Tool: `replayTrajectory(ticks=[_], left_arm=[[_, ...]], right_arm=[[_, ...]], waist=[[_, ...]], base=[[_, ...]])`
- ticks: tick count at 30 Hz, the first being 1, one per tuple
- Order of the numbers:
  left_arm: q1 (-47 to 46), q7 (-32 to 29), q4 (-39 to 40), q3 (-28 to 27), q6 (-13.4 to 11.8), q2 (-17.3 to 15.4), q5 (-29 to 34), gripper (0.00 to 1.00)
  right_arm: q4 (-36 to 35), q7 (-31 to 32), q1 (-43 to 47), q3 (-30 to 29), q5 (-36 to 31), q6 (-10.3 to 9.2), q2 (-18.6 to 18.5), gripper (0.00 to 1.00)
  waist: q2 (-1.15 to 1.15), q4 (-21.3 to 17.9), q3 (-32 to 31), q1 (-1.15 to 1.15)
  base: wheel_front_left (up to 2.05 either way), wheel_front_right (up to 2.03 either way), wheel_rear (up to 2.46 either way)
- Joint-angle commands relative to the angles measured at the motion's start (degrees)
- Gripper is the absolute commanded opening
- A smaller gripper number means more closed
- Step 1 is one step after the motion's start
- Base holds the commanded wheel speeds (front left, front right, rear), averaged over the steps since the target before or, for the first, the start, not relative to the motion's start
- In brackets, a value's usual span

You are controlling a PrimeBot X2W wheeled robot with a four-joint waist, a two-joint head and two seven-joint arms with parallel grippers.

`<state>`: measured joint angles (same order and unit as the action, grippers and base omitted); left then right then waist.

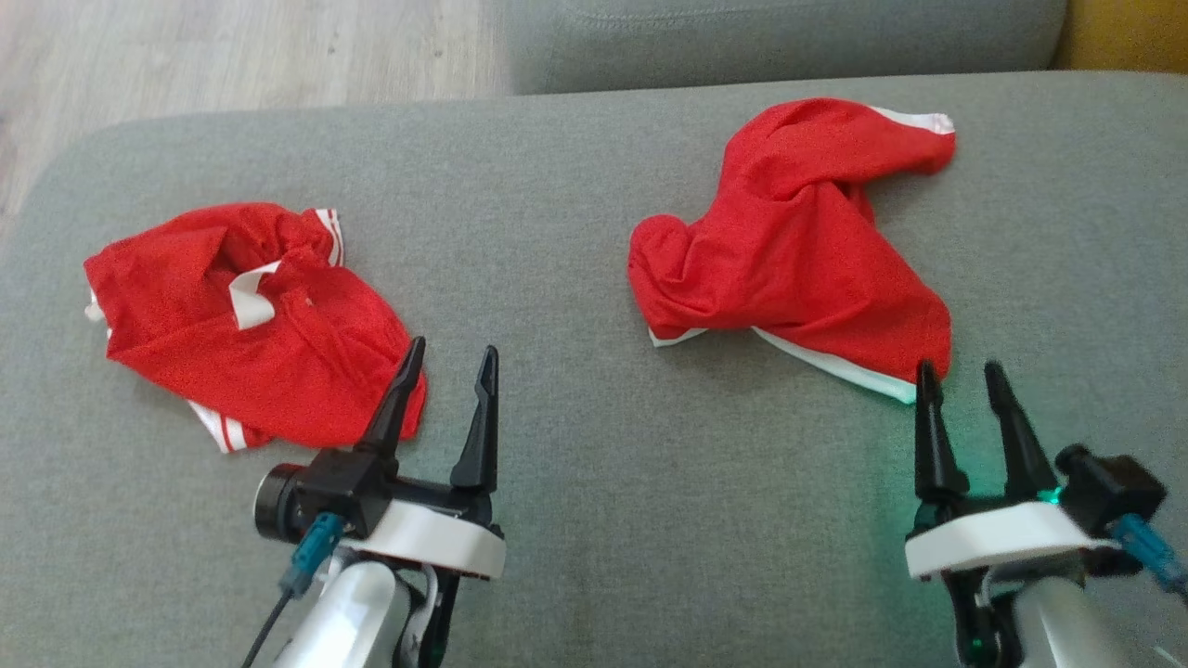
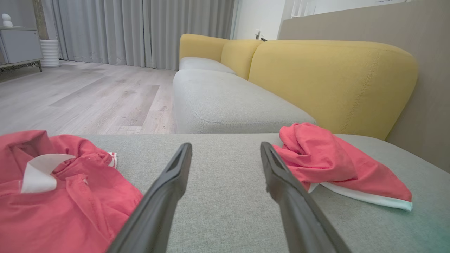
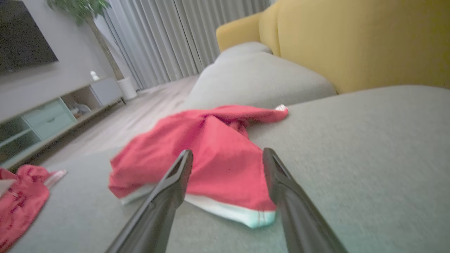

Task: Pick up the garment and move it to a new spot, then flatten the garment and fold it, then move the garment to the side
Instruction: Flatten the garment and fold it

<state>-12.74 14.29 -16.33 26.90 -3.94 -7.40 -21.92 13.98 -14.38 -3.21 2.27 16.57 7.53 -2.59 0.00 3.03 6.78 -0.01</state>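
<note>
Two crumpled red garments with white trim lie on the grey sofa seat (image 1: 575, 278). One garment (image 1: 251, 320) (image 2: 63, 189) sits at the left, the other (image 1: 798, 246) (image 2: 334, 165) (image 3: 211, 154) at the right. My left gripper (image 1: 450, 362) (image 2: 226, 147) is open, low over the cushion, its left finger at the left garment's near right edge. My right gripper (image 1: 961, 376) (image 3: 227, 153) is open too, fingertips just short of the right garment's white-hemmed near corner (image 3: 260, 218). Neither gripper holds anything.
A second grey seat cushion (image 1: 780, 37) (image 2: 225, 102) lies beyond, with a yellow backrest (image 2: 330, 77) (image 3: 351, 38) to the right. Wood floor (image 1: 232, 46) runs past the sofa's far left edge. A TV cabinet (image 3: 52, 116) stands across the room.
</note>
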Motion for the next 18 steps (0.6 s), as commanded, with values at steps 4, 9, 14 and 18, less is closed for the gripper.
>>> replayTrajectory(ticks=[4, 9, 14, 18], left_arm=[[-2.69, 0.70, 2.02, -3.21, 0.80, 0.33, 0.94, 1.00], [-2.82, 0.70, 1.66, -3.66, 1.59, 1.06, 1.61, 1.00], [-3.75, 0.70, 1.13, -3.36, 2.33, 1.73, 2.60, 1.00], [-4.07, 0.71, 0.65, -4.14, 2.47, 1.97, 2.98, 1.00]], right_arm=[[7.68, -0.29, -4.80, -0.90, -2.32, -0.04, -0.29, 1.00], [17.68, 0.63, -9.86, -2.15, -2.30, -0.04, -0.29, 1.00], [25.92, 0.82, -14.42, -1.56, -1.80, -0.04, -0.29, 1.00], [31.80, 0.33, -17.32, -0.27, -1.69, -0.04, -0.29, 0.00]], waist=[[0.00, 0.50, 1.51, 0.01], [0.00, 0.86, 2.85, 0.01], [0.00, 1.26, 3.99, 0.01], [0.00, 1.24, 4.32, 0.01]], base=[[0.00, 0.00, 0.00], [0.00, 0.00, 0.00], [0.00, 0.00, 0.00], [0.00, 0.00, 0.00]])
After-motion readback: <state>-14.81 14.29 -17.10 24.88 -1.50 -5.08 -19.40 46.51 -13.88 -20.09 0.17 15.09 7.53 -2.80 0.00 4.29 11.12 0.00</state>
